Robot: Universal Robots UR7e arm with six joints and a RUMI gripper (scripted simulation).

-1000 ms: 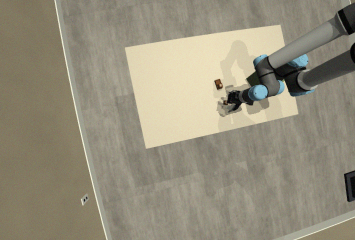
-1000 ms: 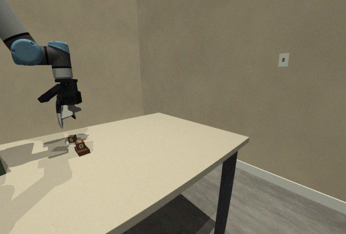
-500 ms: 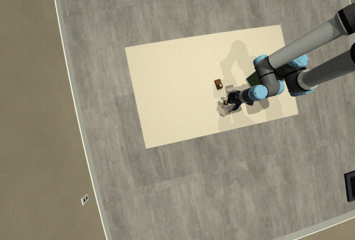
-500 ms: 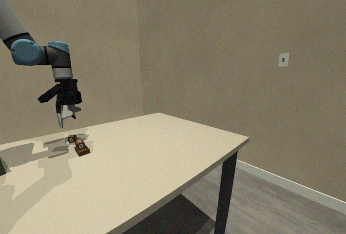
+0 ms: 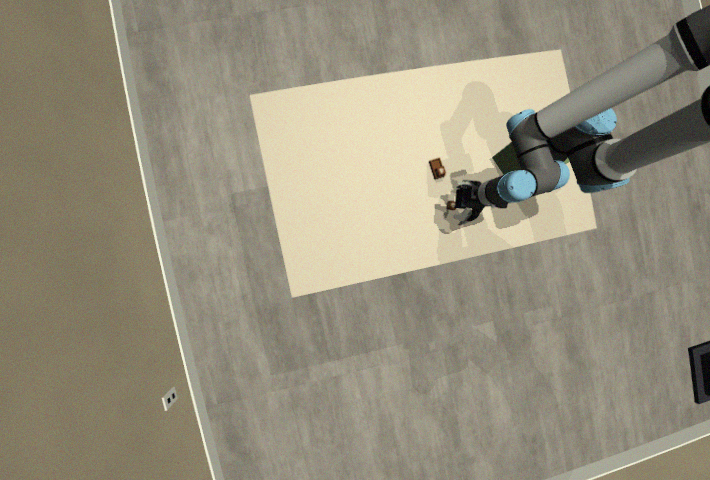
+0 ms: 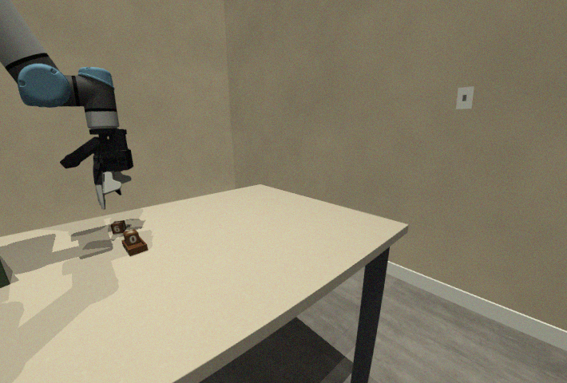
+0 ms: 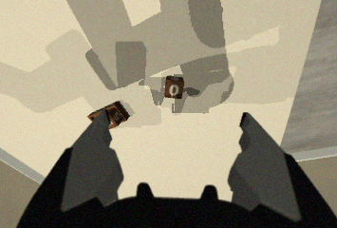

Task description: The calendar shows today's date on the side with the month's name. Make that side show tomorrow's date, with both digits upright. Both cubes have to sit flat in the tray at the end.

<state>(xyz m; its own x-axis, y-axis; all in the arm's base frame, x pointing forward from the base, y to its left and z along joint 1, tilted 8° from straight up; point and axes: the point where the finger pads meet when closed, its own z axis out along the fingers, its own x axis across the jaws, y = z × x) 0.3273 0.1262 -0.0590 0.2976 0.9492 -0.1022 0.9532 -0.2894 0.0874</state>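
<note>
One pale surface carries one tray with one cube in it; another cube lies near, outside. Above, two fingers gape wide. Beyond stand bare tan walls.

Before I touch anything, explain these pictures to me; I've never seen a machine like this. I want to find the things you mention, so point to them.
It is one jointed robot arm (image 5: 611,87) (image 6: 13,33) ending in a two-jaw pincer (image 6: 112,194) (image 7: 174,111). The top picture looks down from high above; the exterior one looks across the table (image 5: 339,186) (image 6: 257,262) from beside it; the wrist one looks out past the pincer's jaws.

On the table stands a small wooden tray (image 5: 434,163) (image 6: 136,248) with a numbered cube (image 5: 440,171) (image 6: 132,237) in it. A loose cube (image 5: 451,205) (image 6: 117,227) (image 7: 174,87) sits beside the tray. A green block, partly seen, is there too. The pincer is open and holds nothing.
</note>
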